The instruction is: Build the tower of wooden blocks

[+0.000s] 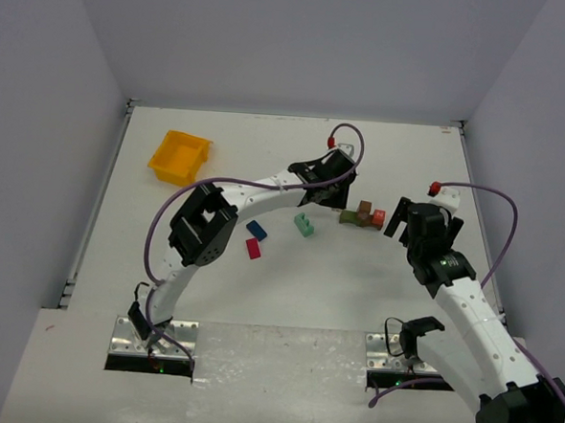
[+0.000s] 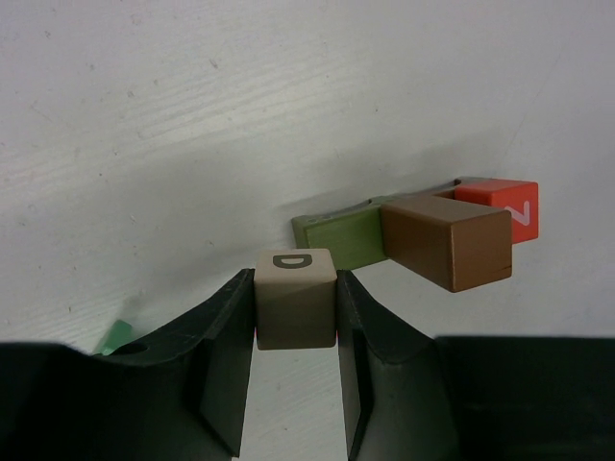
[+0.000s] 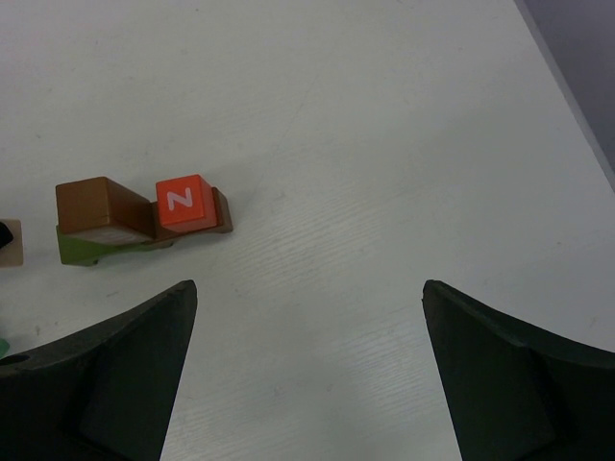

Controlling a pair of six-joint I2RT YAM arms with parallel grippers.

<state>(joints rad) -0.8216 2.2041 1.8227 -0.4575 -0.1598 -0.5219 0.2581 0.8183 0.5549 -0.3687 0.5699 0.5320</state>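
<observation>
White grainy table (image 1: 287, 289), yellow plastic tray (image 1: 179, 156) far left. Matte wooden blocks sat mid-table: brown block (image 2: 447, 238) touching olive slab (image 2: 341, 238) and red N cube (image 2: 500, 204). Left claw (image 2: 295, 288) pinched tan D cube (image 2: 295, 312) near them; right claw (image 3: 307, 298) gaped wide, holding nothing.

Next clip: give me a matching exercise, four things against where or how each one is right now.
Things:
1. tan wooden cube marked D
2. orange-red wooden cube marked N
3. yellow plastic tray
4. right gripper

States:
A. open, holding nothing
B. far left in the top view, apart from the blocks
C. clamped in the left gripper
D. touching a brown wooden block, near an olive wooden block

Pairs: 1-C, 2-D, 3-B, 4-A
</observation>
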